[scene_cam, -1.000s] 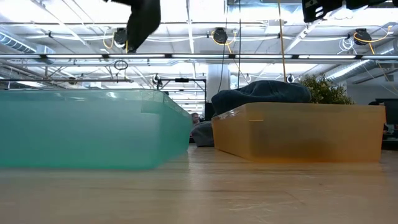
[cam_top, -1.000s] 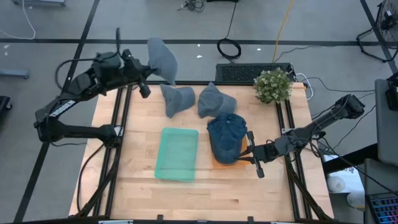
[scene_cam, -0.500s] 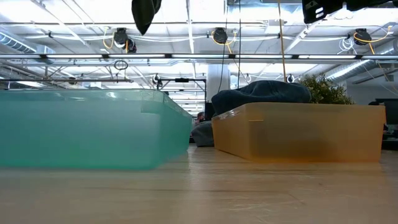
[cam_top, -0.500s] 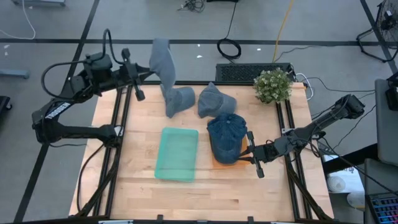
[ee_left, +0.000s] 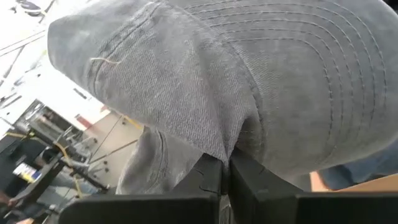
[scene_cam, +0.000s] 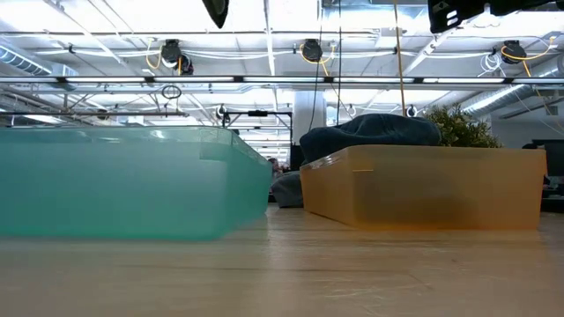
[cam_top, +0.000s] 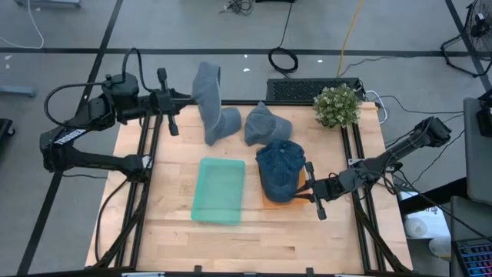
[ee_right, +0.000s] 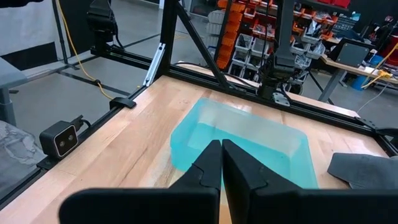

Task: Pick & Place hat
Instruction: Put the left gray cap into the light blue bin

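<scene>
No legible text, label or number anywhere.

grey denim hat hung limp, pinched in the left gripper, raised over the surface's far left edge, crown creased.

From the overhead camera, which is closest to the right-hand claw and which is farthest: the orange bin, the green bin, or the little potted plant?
Measured from the right gripper, right of the table's centre, in the high view:
1. Orange bin, right beside it, mostly under a dark blue hat.
2. Potted plant, at the back right corner.
3. Green bin, across the table at centre left.
</scene>
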